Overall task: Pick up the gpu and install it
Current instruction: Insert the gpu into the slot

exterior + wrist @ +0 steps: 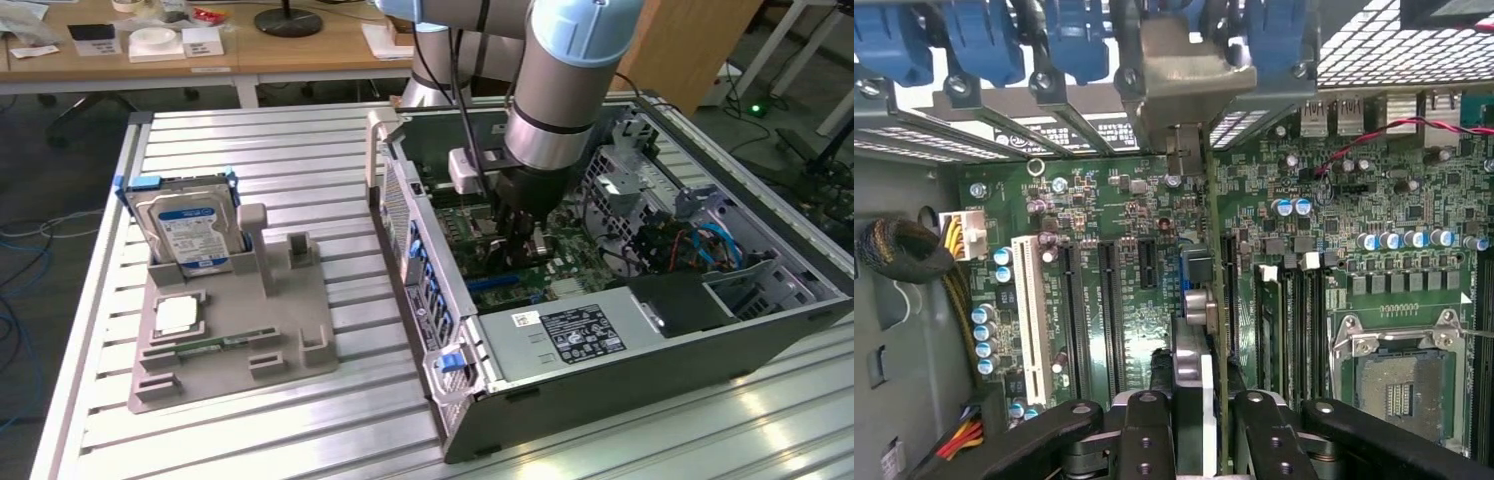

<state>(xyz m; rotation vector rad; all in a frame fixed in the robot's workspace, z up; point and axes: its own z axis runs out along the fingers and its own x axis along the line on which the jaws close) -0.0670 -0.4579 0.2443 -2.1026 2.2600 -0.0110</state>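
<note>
The gpu (pixel 1200 300) stands edge-on between my black fingers (pixel 1144 430): a thin green board edge with the dark cooler beside it. Its metal bracket (pixel 1184 85) reaches the case's rear slot openings. My gripper (pixel 1204 425) is shut on the card and holds it upright over the long black expansion slots of the motherboard (pixel 1104 200). In the exterior view the gripper (pixel 518 238) hangs deep inside the open computer case (pixel 441 330), low over the board, and the arm hides most of the card.
A white slot (pixel 1034 320), memory slots (pixel 1294 320) and the CPU socket (pixel 1399 385) flank the card. On the slatted table, a grey fixture (pixel 267 330) holds a silver hard drive (pixel 187 225) and a chip (pixel 178 315). The power supply (pixel 574 335) fills the case's near end.
</note>
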